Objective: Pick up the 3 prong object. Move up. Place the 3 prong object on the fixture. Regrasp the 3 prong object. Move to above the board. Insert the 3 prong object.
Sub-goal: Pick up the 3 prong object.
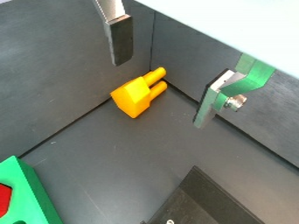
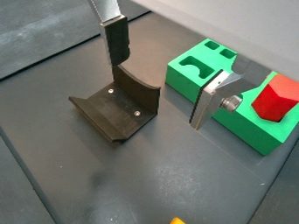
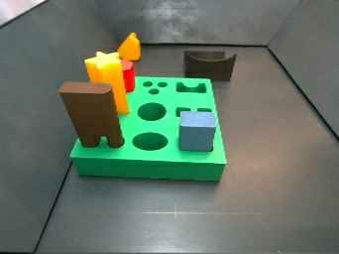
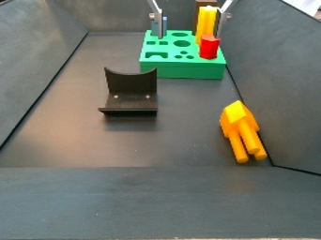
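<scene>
— So which step is in hand?

— Judging by the scene, the first one: the pick-up is not yet done. The 3 prong object [image 1: 140, 93] lies on its side on the dark worktop [image 4: 150, 141], at centre right of a side view, close to the wall. The gripper [image 1: 170, 74] hangs above it in a wrist view, its fingers [image 1: 121, 39] spread wide with nothing between them.

— And what does the next move call for?

— Probably a descent until the fingers straddle the orange body, then a close across it.

— How many of each thing?

— One 3 prong object, one fixture [image 4: 128, 92] left of centre, one green board [image 3: 159, 134]. On the board stand one brown arch block [image 3: 90, 114], one yellow star post [image 3: 105, 77], one red hexagonal prism [image 4: 209, 47] and one blue block [image 3: 196, 130].
</scene>
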